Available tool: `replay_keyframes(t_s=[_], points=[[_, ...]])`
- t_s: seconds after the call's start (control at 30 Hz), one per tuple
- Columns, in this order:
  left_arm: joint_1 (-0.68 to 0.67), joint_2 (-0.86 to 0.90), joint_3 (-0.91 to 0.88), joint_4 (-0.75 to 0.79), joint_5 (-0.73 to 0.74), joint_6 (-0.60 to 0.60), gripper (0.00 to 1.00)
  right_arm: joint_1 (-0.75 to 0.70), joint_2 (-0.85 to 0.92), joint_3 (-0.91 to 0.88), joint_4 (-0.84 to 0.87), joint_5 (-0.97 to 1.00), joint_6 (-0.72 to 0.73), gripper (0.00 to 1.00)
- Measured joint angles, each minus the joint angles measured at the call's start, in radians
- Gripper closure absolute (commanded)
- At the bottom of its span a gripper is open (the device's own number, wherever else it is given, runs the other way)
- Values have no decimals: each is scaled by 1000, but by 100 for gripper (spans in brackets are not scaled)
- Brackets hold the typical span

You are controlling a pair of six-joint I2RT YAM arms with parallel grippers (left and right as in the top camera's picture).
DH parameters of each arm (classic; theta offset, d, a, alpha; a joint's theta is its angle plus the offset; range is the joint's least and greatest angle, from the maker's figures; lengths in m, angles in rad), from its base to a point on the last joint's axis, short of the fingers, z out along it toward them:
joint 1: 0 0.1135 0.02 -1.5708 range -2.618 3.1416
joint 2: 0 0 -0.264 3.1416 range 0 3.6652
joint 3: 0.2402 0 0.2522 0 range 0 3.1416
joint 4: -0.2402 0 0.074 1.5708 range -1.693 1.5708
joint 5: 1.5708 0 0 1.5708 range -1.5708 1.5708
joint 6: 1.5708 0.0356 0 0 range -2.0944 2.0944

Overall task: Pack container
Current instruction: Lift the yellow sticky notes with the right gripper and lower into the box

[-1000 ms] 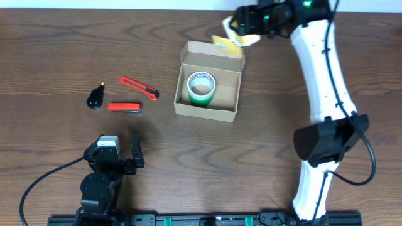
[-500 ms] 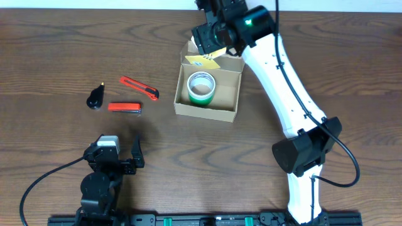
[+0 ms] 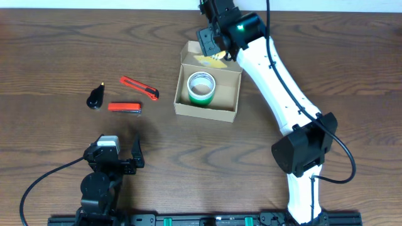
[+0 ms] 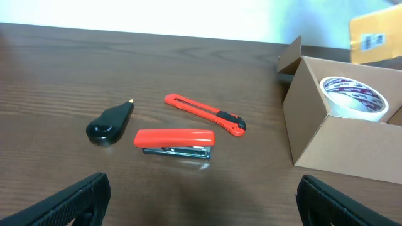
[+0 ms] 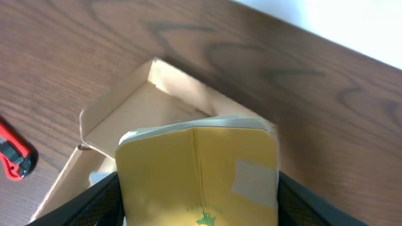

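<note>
In the overhead view we see the container (image 3: pixel 228 94) on the wooden counter (image 3: pixel 56 44), just right of the frame's centre. Its top is open and its flap lid stands up along the edge nearest the top of the frame. A roll of tape (image 3: pixel 201 88) with a green rim lies flat inside, toward the left of the box, and the floor to its right is bare cardboard.

The right arm reaches in from the lower right to the top centre of the frame. The right fingers (image 5: pixel 300 204) are closed on a yellow soft packet, one finger on each side of it. The wrist view shows its wrapper seam running down the middle and a pale label on one half. It hangs over the far part of the container, by the flap. We cannot tell whether it touches the cardboard.

The left fingers (image 4: pixel 75 201) sit at the lower left of the overhead frame, spread as wide as they go with nothing between them, well apart from the box.

Left of the container lie three loose things, none touching it: a red utility knife (image 3: pixel 139 88) nearest the box, a red stapler (image 3: pixel 124 107) just below it in the frame, and a small black object with a pointed tip (image 3: pixel 95 97) furthest left
</note>
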Motion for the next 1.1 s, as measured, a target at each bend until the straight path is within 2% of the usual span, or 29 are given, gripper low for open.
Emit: replay_keyframes(t_s=[0.27, 0.83, 1.1], points=[[0, 0, 0, 0, 0, 0, 5, 68, 0, -166, 39, -5, 0, 30], [0, 0, 0, 0, 0, 0, 4, 107, 0, -215, 47, -16, 3, 26], [0, 0, 0, 0, 0, 0, 5, 107, 0, -292, 89, -31, -2, 13]])
